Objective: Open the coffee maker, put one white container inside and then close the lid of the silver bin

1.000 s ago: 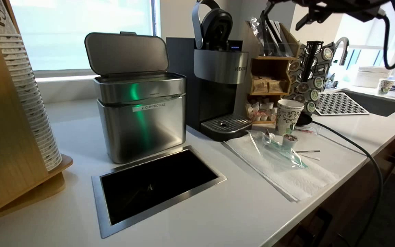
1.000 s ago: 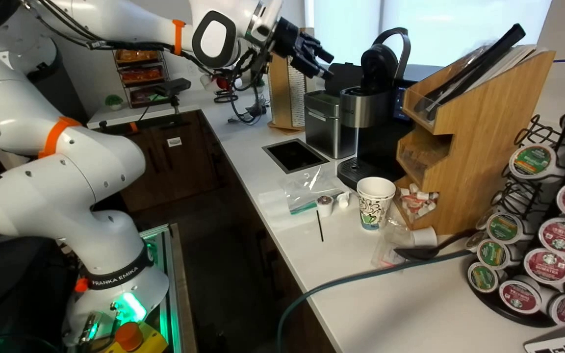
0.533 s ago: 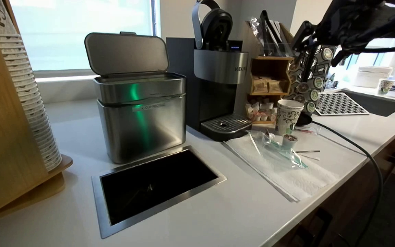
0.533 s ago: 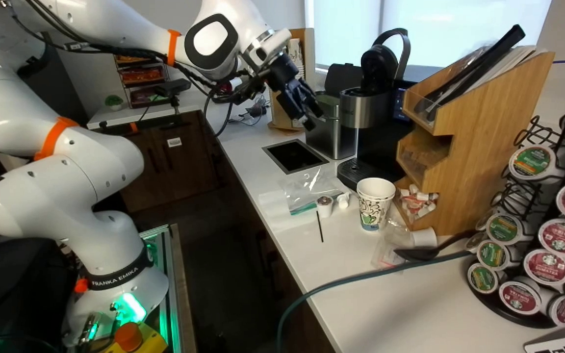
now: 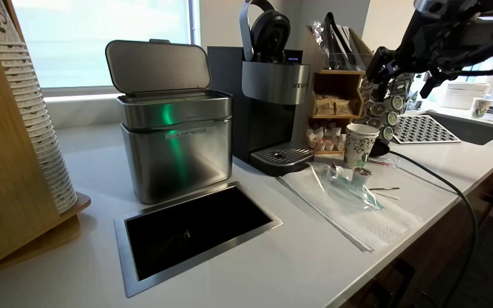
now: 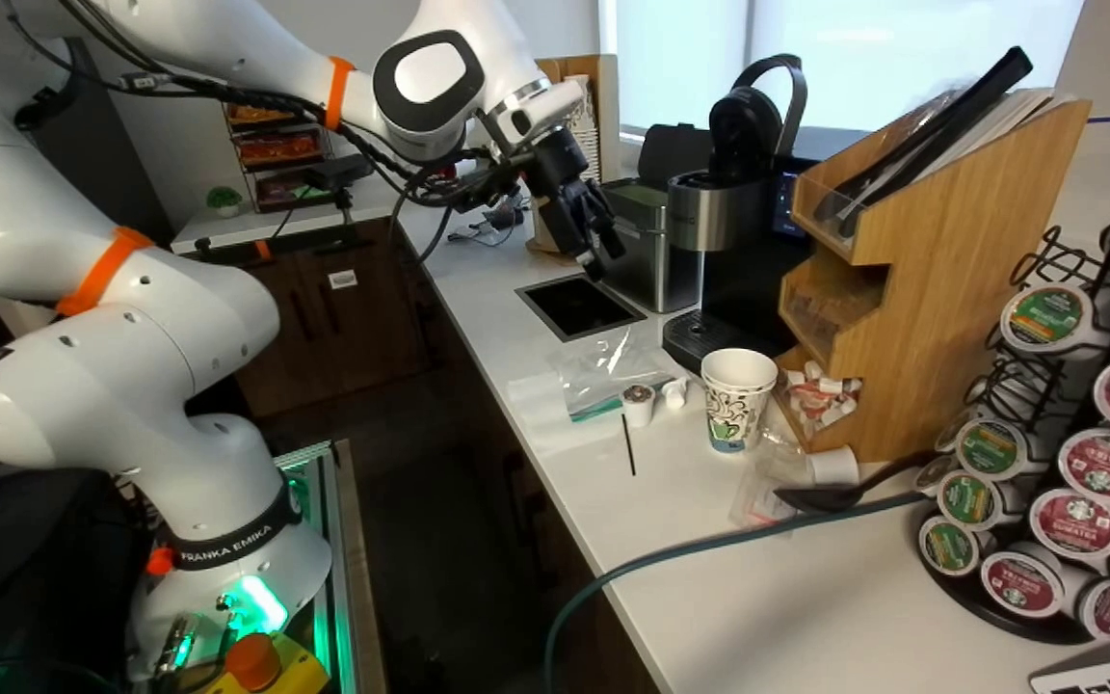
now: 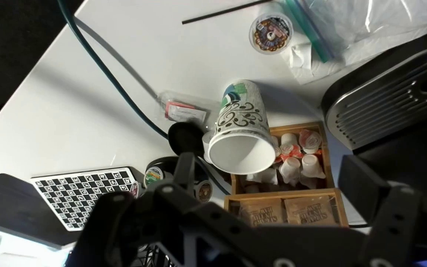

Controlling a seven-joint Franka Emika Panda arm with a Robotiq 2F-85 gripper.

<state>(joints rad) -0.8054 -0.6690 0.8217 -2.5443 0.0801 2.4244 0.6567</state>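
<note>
The coffee maker [image 5: 276, 83] stands with its hinged top raised in both exterior views; its drip tray [image 7: 395, 96] shows at the right of the wrist view. Beside it, the silver bin [image 5: 178, 158] has its lid [image 5: 158, 66] tilted up and back. A small white container [image 7: 271, 33], a coffee pod with a printed top, sits upright on the counter near a clear bag [image 6: 608, 366]. My gripper [image 7: 274, 178] is open and holds nothing. In an exterior view the gripper [image 6: 601, 253] hangs in the air, pointing down, in front of the bin and apart from everything.
Stacked paper cups [image 6: 738, 395] stand near the wooden organizer [image 6: 960, 280]. A steel-framed dark recess [image 5: 199, 226] lies in front of the bin. A pod carousel [image 6: 1046, 463], a green cable [image 6: 690, 549] and a black stirrer [image 6: 628, 443] are also on the counter.
My gripper has come down and swung from pointing sideways to pointing downward, most of it in the first half second. The coffee maker, bin, lid and white container have not moved.
</note>
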